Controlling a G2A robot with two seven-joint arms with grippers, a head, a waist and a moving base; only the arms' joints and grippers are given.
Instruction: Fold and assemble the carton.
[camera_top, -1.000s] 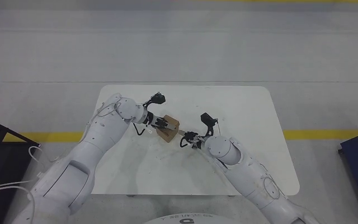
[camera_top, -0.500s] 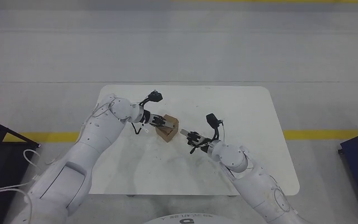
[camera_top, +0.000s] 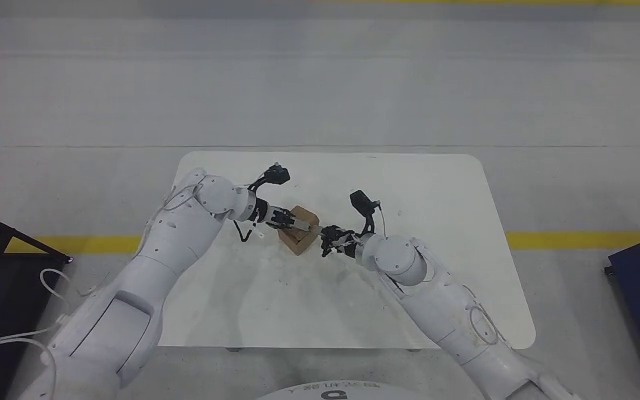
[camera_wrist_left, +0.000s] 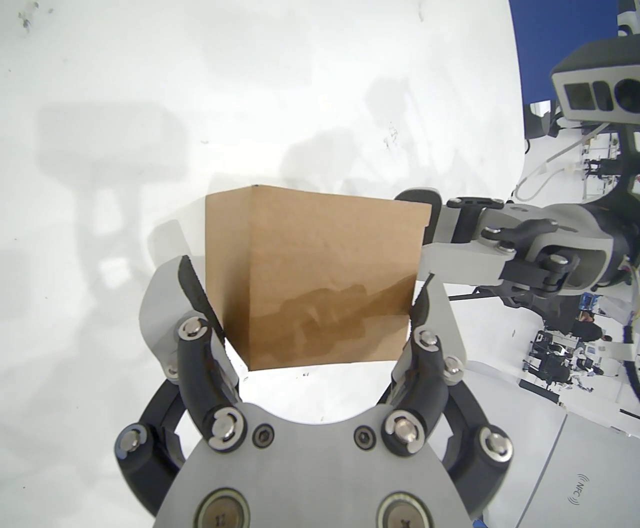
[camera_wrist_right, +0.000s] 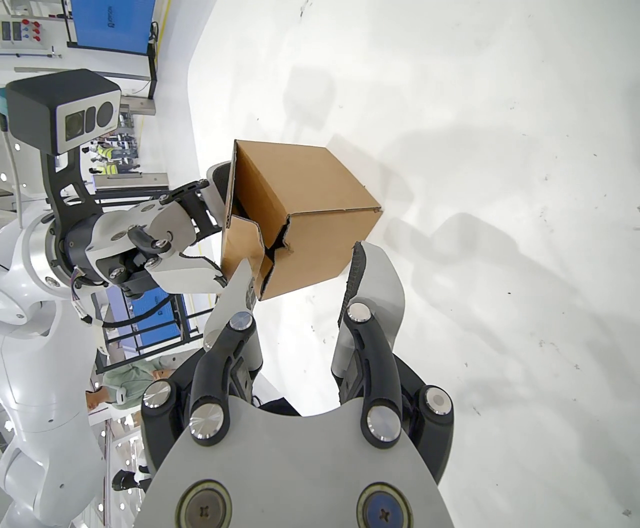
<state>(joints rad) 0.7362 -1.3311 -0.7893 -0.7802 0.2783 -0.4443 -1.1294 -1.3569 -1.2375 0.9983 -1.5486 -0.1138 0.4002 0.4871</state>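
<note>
from the top, the right gripper (camera_top: 329, 241), which had drawn back half a second ago, is again up against the carton (camera_top: 300, 229) near the tabletop's (camera_top: 430, 200) middle, somewhat toward its left edge, so flap closing looks resumed. from the left wrist, the left gripper (camera_wrist_left: 306, 281) clamps the carton by two opposite walls. from the right wrist, the right gripper's fingers (camera_wrist_right: 369, 282) are spread, straddling the end whose flaps (camera_wrist_right: 305, 245) meet raggedly; the dark gap between them shows no contents.
</note>
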